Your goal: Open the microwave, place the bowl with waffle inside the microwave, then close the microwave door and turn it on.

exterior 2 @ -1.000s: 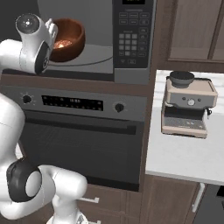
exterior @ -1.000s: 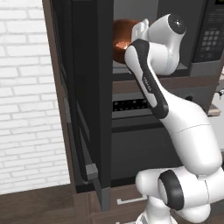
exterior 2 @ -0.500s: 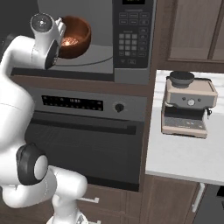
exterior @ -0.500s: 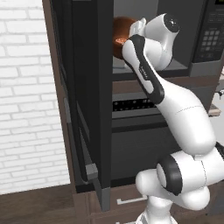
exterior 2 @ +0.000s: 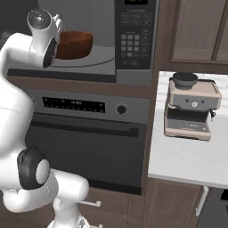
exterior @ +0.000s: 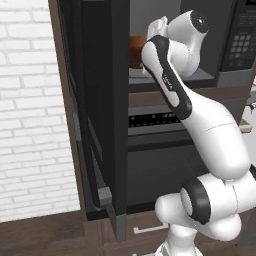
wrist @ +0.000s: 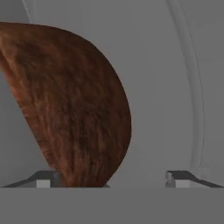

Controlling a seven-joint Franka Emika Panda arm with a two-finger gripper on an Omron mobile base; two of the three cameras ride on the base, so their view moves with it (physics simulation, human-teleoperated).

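Starting at the left of the left base view, you are looking at the microwave door point(exterior: 97, 115) standing swung wide open, its dark edge facing you beside the white brick wall point(exterior: 30, 110). Moving right, the arm is reaching up into the microwave point(exterior 2: 98, 40), and the bowl point(exterior 2: 73, 44) is sitting on the round turntable point(exterior 2: 91, 57) inside the grey cavity, just beyond the hand. In the hand view the gripper point(wrist: 113, 177) is showing its two fingertips point(wrist: 43, 178) spread wide apart, and the bowl's reddish-brown wall is rising just beside the left tip with open space toward the right tip; nothing is being pinched. You are therefore, by my reading, past the opening and the placing: the bowl looks delivered and let go. I cannot make out the waffle from these angles. What is remaining for you is backing the hand out of the cavity, swinging the door shut, and pressing a button on the keypad point(exterior 2: 133, 42) at the microwave's right. Below, the oven point(exterior 2: 84, 138) is staying out of the job, and farther right the coffee machine point(exterior 2: 191, 107) is standing on the pale counter point(exterior 2: 187, 162). As for writing, the keypad buttons and the oven's display strip are too small to read, and no brand name is legible anywhere.
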